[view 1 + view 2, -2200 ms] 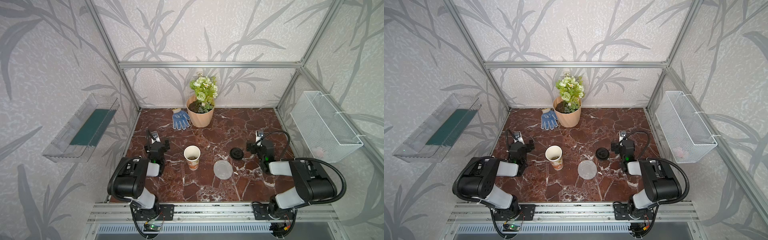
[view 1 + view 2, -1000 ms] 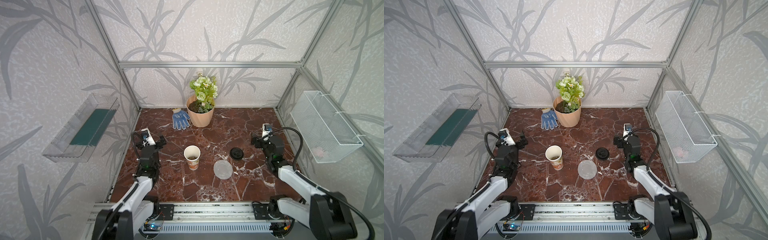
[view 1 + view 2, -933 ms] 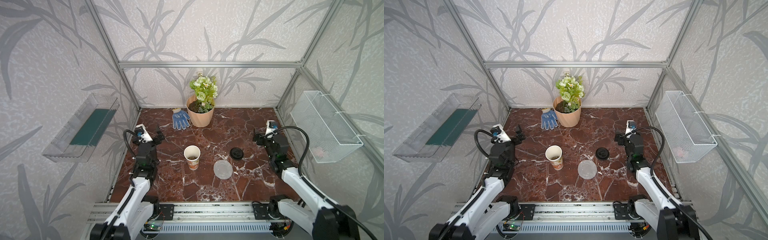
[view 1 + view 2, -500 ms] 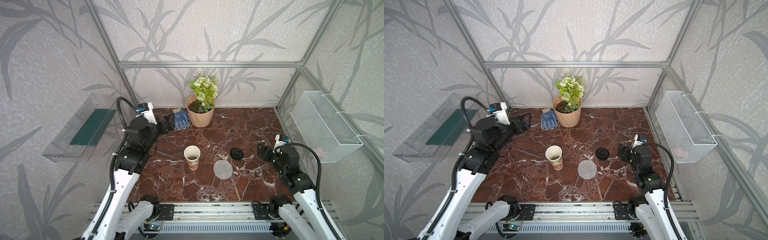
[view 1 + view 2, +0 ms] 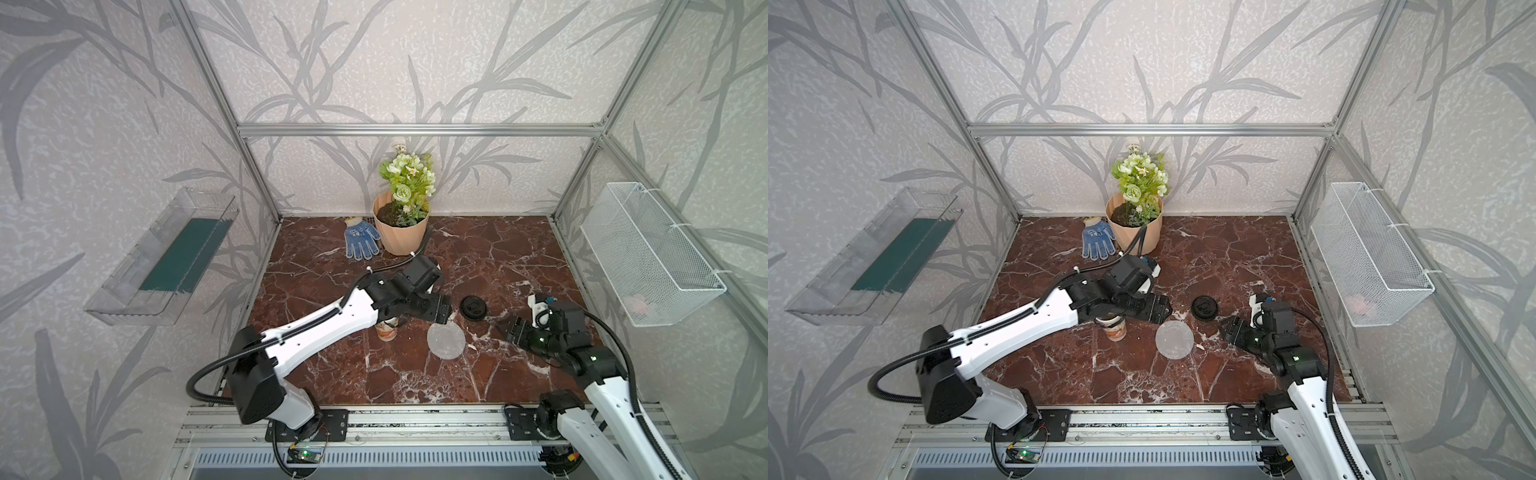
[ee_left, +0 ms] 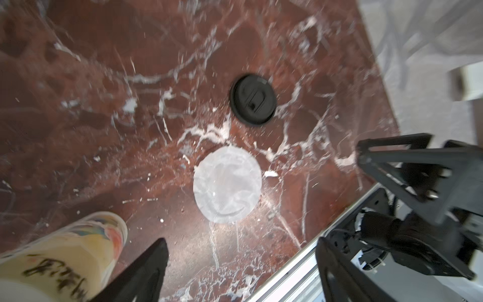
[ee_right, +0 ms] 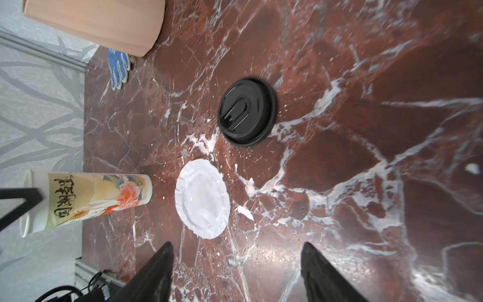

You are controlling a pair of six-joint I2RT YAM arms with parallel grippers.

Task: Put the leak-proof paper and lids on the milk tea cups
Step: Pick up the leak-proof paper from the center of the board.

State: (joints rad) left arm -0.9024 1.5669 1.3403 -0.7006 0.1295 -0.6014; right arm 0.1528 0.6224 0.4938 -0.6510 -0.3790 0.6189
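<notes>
1. Leak-proof paper lies flat on the marble table, between the milk tea cup and the right gripper. It is near the black lid but apart from it, and nothing holds it.
2. The cup stands upright, its mouth largely hidden under the left arm in both top views. With the disc on the table, the covering step is not yet done.
3. The left gripper hangs above the table between cup and disc, jaws spread and empty. Its wrist view faces the paper, so it is probably lining up a pick.
4. The right gripper points at the disc from the other side, jaws spread and empty, perhaps to share the lift.
5. Being thin and flat, the paper offers only its crimped rim to pinch, so 1 fingertip likely has to slip under that rim.
</notes>
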